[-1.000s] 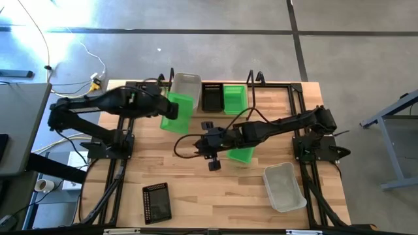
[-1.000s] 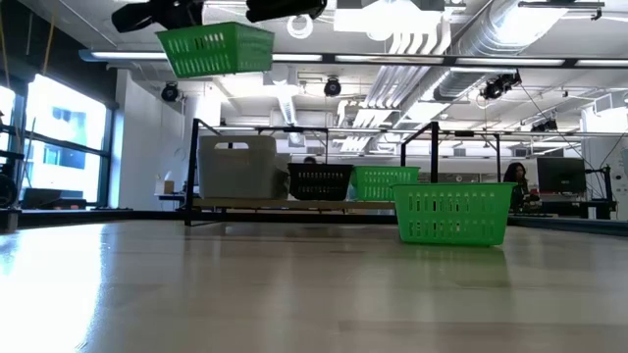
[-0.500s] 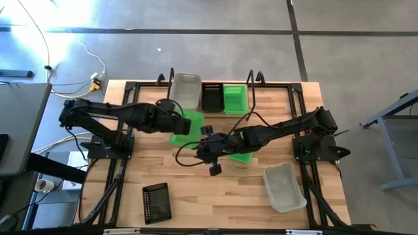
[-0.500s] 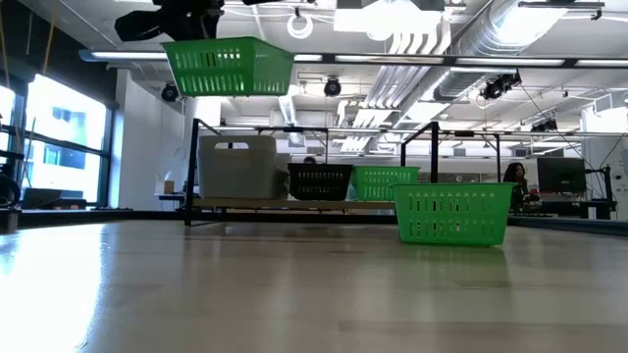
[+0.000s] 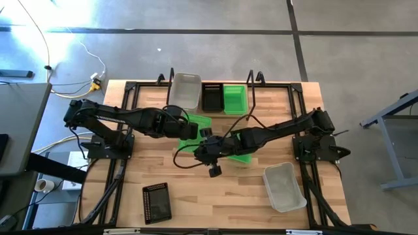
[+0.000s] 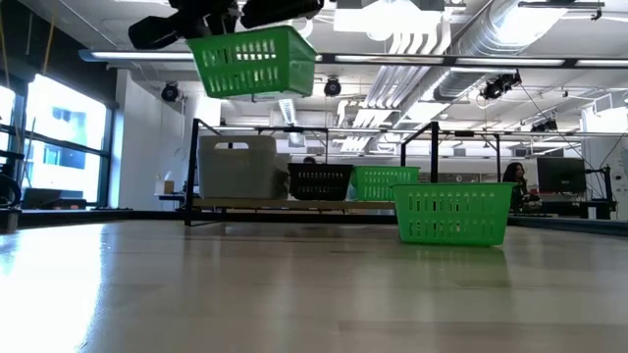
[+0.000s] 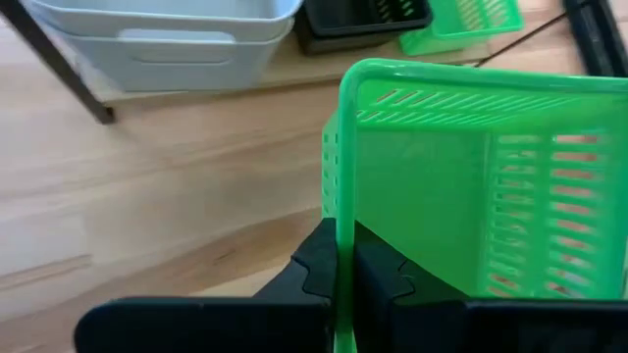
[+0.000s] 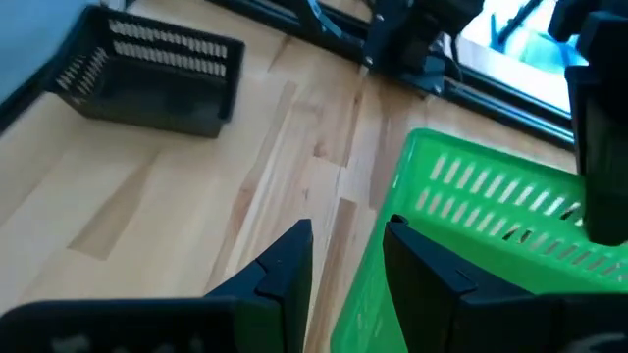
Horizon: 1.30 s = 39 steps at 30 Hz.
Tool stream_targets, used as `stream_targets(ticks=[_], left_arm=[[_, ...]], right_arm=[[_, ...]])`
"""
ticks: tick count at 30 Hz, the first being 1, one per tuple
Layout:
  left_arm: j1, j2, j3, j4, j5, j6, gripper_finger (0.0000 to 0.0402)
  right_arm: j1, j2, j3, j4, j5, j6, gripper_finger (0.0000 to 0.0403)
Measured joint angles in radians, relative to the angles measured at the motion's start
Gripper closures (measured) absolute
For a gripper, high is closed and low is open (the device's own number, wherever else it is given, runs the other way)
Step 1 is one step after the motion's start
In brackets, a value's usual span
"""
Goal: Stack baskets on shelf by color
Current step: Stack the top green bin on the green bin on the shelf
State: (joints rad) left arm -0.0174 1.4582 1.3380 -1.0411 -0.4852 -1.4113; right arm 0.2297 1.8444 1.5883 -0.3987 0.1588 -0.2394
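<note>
The shelf (image 5: 261, 91) runs along the upper centre of the high view and carries three baskets side by side: a whitish-grey basket (image 5: 185, 89) at its left, a black basket (image 5: 211, 96) in the middle and a green basket (image 5: 234, 98) at its right. That is one of each colour placed; no finished stack can be confirmed, though the left wrist view suggests the whitish-grey one may already be two nested. The left gripper (image 7: 339, 265) is clamped on the rim of a second green basket (image 5: 196, 125), held in the air at centre frame; the low view shows it well clear of the tabletop. A third green basket (image 5: 241, 149) stands on the table just right of centre, and the right gripper (image 8: 343, 260) is at the basket held in the air with fingers parted, not yet closed on it. Still loose on the table are a black basket (image 5: 155, 202) at the lower left and a whitish-grey basket (image 5: 283, 187) at the lower right. Judgement: the task is under way, with at least four baskets outstanding, two of them green; not all nine are in view.
</note>
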Motion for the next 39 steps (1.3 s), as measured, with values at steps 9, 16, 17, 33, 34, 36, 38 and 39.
stream_targets(ticks=[9,16,17,33,34,36,38,39], left_arm=[[-0.003,0.0,0.0,0.062,0.004,0.0,0.0401],[-0.003,0.0,0.0,0.114,0.002,0.027,0.0401],[-0.003,0.0,0.0,0.114,0.002,0.027,0.0401],[-0.003,0.0,-0.001,0.121,0.014,0.109,0.0328],[-0.002,-0.001,-0.001,0.122,0.021,0.108,0.0319],[0.004,-0.003,-0.001,0.123,0.052,0.125,0.0301],[0.013,-0.003,-0.001,0.123,0.092,0.157,0.0284],[0.019,-0.003,-0.001,0.123,0.108,0.173,0.0277]], right_arm=[[-0.003,0.003,0.0,-0.076,0.074,0.059,0.0289],[-0.002,0.003,0.0,-0.114,0.11,0.086,0.0331],[-0.001,0.003,0.0,-0.115,0.116,0.086,0.0348],[-0.004,0.002,0.0,-0.134,0.138,0.222,0.0401],[-0.004,0.002,0.0,-0.138,0.138,0.236,0.0401],[-0.005,0.002,0.0,-0.146,0.14,0.26,0.0402],[-0.004,0.002,0.0,-0.153,0.144,0.292,0.0402],[-0.005,0.002,0.0,-0.154,0.146,0.308,0.0402]])
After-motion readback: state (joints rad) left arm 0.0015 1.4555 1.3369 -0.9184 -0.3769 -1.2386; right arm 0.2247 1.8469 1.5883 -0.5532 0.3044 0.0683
